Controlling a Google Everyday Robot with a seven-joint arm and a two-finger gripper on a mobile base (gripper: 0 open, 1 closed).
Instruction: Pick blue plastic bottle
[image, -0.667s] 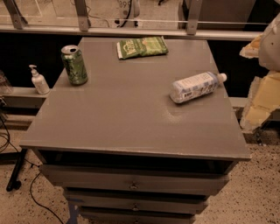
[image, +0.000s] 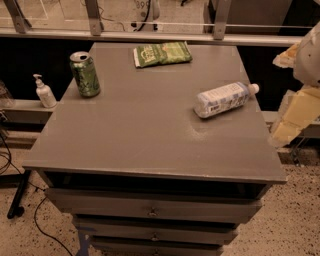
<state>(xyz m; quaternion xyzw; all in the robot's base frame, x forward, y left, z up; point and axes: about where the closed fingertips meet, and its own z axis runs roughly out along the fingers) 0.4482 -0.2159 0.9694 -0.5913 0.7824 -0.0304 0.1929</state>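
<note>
The blue plastic bottle (image: 225, 99) lies on its side at the right of the grey cabinet top (image: 140, 135). It is clear with a pale blue-and-white label, and its white cap points right toward the edge. My gripper (image: 292, 117) shows as pale cream parts at the right edge of the view. It is beyond the cabinet's right side, to the right of the bottle and apart from it, and holds nothing that I can see.
A green drink can (image: 85, 74) stands upright at the back left. A green snack bag (image: 162, 53) lies flat at the back middle. A small white pump bottle (image: 44, 91) stands on a ledge left of the cabinet. Drawers (image: 152, 210) are below the front edge.
</note>
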